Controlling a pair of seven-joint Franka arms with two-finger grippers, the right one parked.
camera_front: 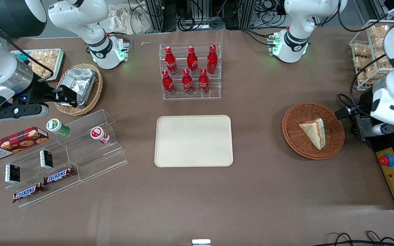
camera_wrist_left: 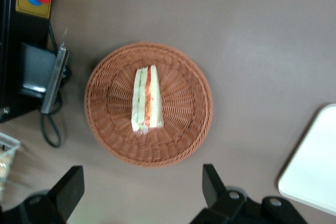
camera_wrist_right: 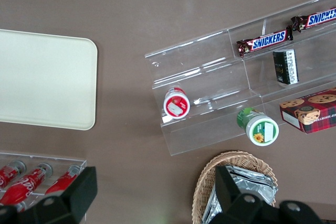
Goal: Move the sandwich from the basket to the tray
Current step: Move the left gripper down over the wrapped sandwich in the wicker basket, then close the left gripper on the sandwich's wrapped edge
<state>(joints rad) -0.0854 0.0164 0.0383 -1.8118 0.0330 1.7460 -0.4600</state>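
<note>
round reddish-brown wicker basket: holds wrapped triangular sandwich | flat cream plastic tray: bare, well apart | left gripper: above basket, fingers spread wide, holding nothing

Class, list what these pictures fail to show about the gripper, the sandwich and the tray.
- Gripper: front view, partly hidden by the working arm's own body above the table.
- Sandwich: wrist view shows only its filling edge; its underside rests unseen in the basket.
- Tray: wrist view, cut off by the picture's edge.
</note>
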